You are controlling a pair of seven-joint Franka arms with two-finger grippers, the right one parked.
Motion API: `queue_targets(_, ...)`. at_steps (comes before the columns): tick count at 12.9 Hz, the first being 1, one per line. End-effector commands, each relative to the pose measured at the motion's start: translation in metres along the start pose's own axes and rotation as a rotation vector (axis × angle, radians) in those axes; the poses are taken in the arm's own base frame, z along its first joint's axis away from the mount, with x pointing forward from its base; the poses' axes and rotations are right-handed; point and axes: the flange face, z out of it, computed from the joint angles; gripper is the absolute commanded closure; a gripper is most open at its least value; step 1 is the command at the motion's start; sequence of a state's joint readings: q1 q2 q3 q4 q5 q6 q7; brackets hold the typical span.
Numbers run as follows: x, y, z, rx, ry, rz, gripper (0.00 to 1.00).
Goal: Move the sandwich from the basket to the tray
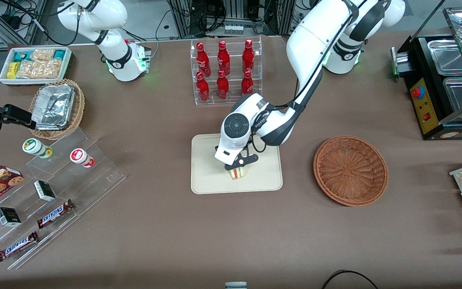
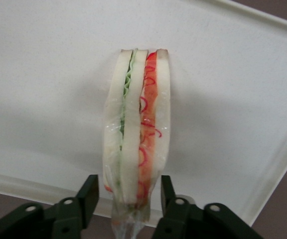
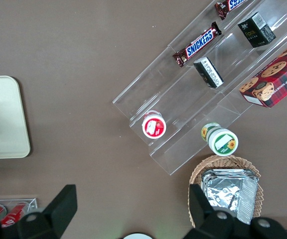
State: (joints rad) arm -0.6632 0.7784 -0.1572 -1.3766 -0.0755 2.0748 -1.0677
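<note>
The sandwich (image 1: pixel 238 173) stands on its edge on the cream tray (image 1: pixel 207 176), around the tray's middle. My left gripper (image 1: pixel 237 164) hangs directly over it. In the left wrist view the sandwich (image 2: pixel 137 129), in its clear wrap, shows its white bread with green and red layers against the tray (image 2: pixel 44 99). The gripper (image 2: pixel 128 196) is open, its black fingers (image 2: pixel 88 196) flanking the sandwich's end with a small gap on each side. The reddish-brown wicker basket (image 1: pixel 350 170) sits empty beside the tray, toward the working arm's end.
A clear rack of red bottles (image 1: pixel 225 70) stands farther from the camera than the tray. An acrylic stepped stand (image 1: pixel 54 188) with snacks, a tan basket of foil trays (image 1: pixel 56 107) and a white snack bin (image 1: pixel 35 64) lie toward the parked arm's end. A black food warmer (image 1: pixel 443 80) sits at the working arm's end.
</note>
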Motion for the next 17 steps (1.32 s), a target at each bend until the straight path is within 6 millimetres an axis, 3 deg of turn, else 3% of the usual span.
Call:
queue_targets(1,0.006,0.005,-0.033,0.005,0.003,-0.021,0.00)
queue_targets(4,0.019,0.003,-0.084,-0.010,0.027,-0.028,0.00)
queue_targets(6,0.026,-0.009,-0.117,0.006,0.061,-0.018,0.00)
queue_targets(8,0.041,-0.033,-0.160,0.026,0.091,0.031,0.00)
queue_targets(9,0.043,-0.051,-0.186,0.045,0.102,0.040,0.00)
queue_targets(10,0.068,-0.085,-0.212,0.038,0.098,-0.008,0.00)
queue_targets(11,0.075,-0.107,-0.227,0.040,0.092,0.020,0.00)
queue_targets(12,0.069,-0.126,-0.231,0.076,0.062,0.094,0.00)
queue_targets(17,0.115,-0.246,-0.264,0.078,0.032,0.194,0.00)
